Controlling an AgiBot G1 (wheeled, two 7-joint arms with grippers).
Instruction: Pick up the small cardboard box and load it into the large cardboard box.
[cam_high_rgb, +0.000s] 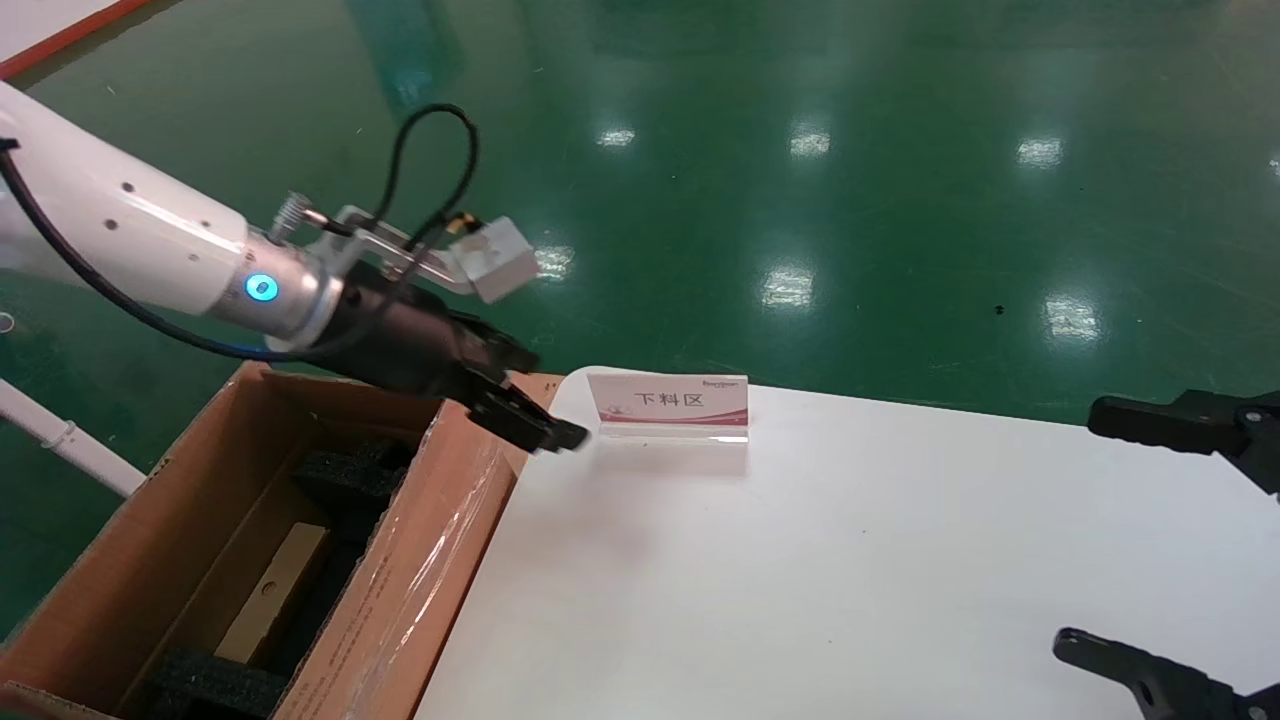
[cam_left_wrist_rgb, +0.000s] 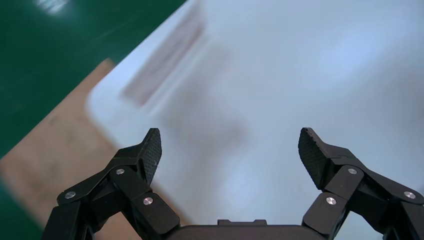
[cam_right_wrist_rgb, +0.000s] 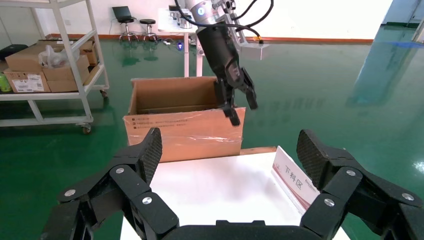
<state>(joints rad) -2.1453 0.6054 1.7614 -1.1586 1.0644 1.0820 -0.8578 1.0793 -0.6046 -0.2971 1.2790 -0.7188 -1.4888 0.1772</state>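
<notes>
Head view: the small box is seen lying flat inside the big box, between black foam pads; it is judged light, stiff, best gripped across its narrow sides. Left wrist view: the left gripper is spread, empty, above the big box's near edge. Right wrist view: the right gripper is spread, empty, parked well apart from the big box.

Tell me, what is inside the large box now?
Inside the large box lie the small box, flat on the bottom, and black foam pads at both ends. The near wall hides part of the bottom. The open left gripper hovers over the box's table-side edge.
</notes>
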